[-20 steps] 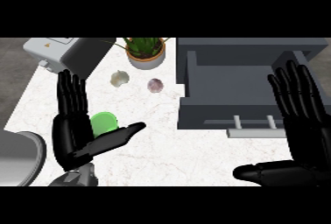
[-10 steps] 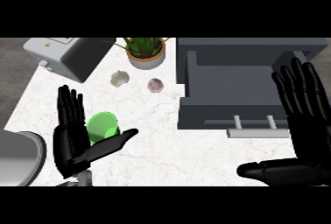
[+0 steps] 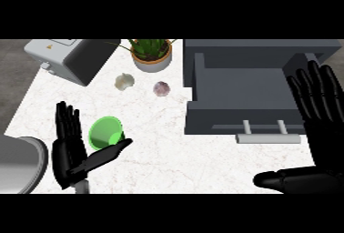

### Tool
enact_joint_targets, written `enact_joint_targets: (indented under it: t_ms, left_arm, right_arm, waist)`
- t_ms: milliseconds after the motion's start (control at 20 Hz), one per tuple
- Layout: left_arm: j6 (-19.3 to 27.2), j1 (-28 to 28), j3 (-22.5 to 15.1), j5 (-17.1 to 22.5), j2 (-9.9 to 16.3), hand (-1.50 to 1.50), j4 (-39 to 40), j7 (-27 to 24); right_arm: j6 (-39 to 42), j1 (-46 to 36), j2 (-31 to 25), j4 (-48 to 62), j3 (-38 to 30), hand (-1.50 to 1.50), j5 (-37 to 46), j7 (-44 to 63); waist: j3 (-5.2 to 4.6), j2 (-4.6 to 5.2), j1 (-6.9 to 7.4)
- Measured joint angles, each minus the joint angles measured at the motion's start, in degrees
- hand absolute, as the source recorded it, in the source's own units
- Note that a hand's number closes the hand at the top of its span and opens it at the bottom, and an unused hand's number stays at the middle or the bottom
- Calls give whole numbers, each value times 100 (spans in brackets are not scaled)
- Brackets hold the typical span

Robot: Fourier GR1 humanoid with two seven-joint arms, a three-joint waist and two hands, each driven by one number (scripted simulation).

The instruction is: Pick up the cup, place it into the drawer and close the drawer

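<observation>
A green cup (image 3: 106,133) stands upright on the white marble counter (image 3: 161,136) at the left, its mouth facing up. My left hand (image 3: 73,152) is open just left of it, fingers straight up, thumb stretched out under the cup's lower rim. The grey drawer (image 3: 245,98) stands pulled open at the right, its handle (image 3: 267,138) toward me. My right hand (image 3: 321,132) is open at the right edge, fingers up over the drawer's right side, thumb pointing left near the bottom.
A toaster (image 3: 70,59) sits at the back left and a potted plant (image 3: 151,52) behind the middle. Two garlic bulbs (image 3: 125,81) (image 3: 161,88) lie between plant and cup. A grey rounded object (image 3: 17,166) shows at the lower left edge.
My left hand has drawn back toward the lower edge and to the left, uncovering more of the green cup. The right hand has shifted slightly right.
</observation>
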Motion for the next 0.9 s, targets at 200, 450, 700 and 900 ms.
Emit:
enact_joint_targets:
  t_ms: [200, 450, 700, 900]
  left_arm:
    - [-161, 130, 36, 240, -65, -150, 433, -502]
    - [-502, 63, 323, 468, -57, -150, 999, -879]
    - [-665, 4, 461, 702, -60, -150, 1591, -1342]
    - [-707, -121, 566, 856, -79, -150, 2071, -1741]
  right_arm:
    - [-40, -162, 10, 100, -6, -150, 2, 69]
    - [12, -74, -12, 4, -39, -150, -37, 62]
    - [8, -25, 8, -136, 11, -150, -25, 148]
    - [82, -143, -68, 19, -136, -150, -120, 92]
  waist:
    - [0, -1, 3]
    - [0, -1, -2]
    - [0, 0, -5]
    - [0, 0, -3]
